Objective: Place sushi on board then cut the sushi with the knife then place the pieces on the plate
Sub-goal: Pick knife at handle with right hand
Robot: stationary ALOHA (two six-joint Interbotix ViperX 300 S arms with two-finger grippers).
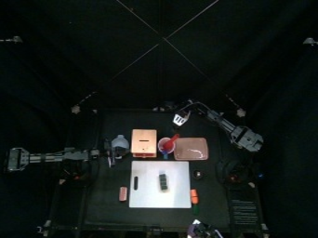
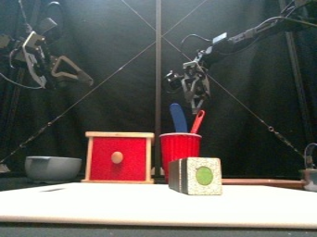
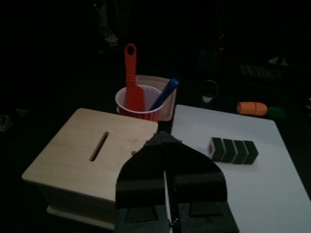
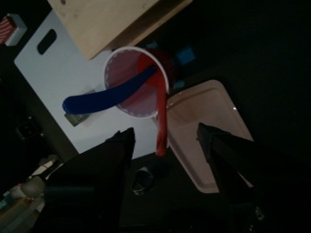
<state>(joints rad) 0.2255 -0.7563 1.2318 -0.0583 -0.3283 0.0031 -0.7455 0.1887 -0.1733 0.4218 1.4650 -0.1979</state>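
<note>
Black curtains hang behind the round red plastic cup point(image 2: 180, 153). Above it, the right gripper point(image 2: 195, 98) spreads its jaws, likely for the red toy knife point(image 2: 177, 118). The left gripper point(image 3: 165, 144) has its jaws pressed together.

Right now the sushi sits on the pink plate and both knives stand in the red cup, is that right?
One thing is off: the sushi sits on the white board, not on the pink plate, as the top view shows. The blue knife and the red knife do stand in the red cup.
</note>
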